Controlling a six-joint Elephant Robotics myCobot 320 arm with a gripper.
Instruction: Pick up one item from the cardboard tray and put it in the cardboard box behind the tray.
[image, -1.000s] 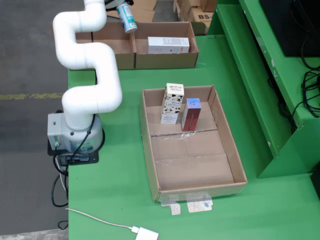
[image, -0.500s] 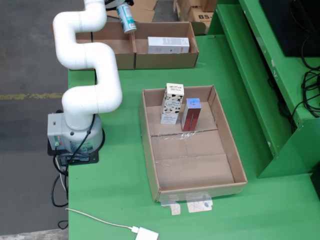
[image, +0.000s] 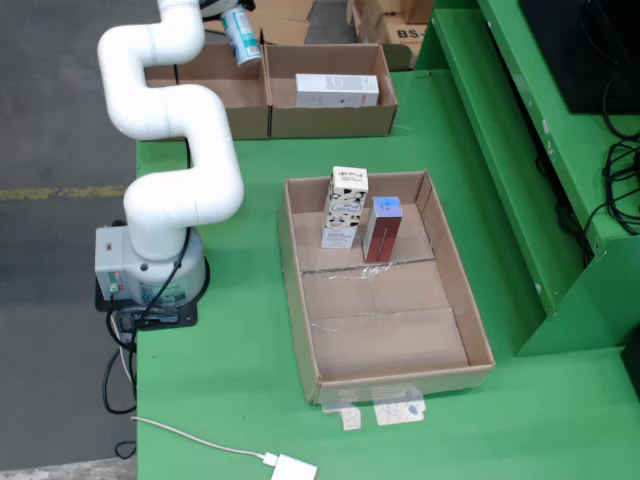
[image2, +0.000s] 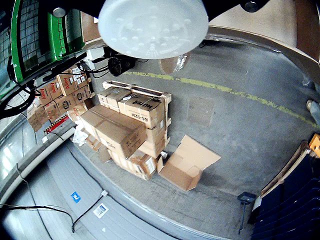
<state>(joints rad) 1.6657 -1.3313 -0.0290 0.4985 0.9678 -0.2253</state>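
Observation:
At the top of the fixed view my gripper (image: 230, 10) is shut on a light-blue and white can (image: 241, 38), which hangs tilted over the left compartment of the cardboard box (image: 330, 122) behind the tray. The can's round white end (image2: 152, 25) fills the top of the wrist view. A white carton (image: 337, 90) lies in the box's right compartment. The cardboard tray (image: 400, 335) holds a black-and-white carton (image: 343, 207) and a red box (image: 382, 228), both upright at its far end.
The white arm's base (image: 150, 265) stands left of the tray at the green table's edge. A green shelf frame (image: 530, 180) runs along the right. A white cable and plug (image: 290, 467) lie at the front. The wrist view shows stacked cartons (image2: 130, 125) on a warehouse floor.
The gripper and the can have shifted a little to the left, from over the box's divider to over its left compartment. Nothing in the tray moved.

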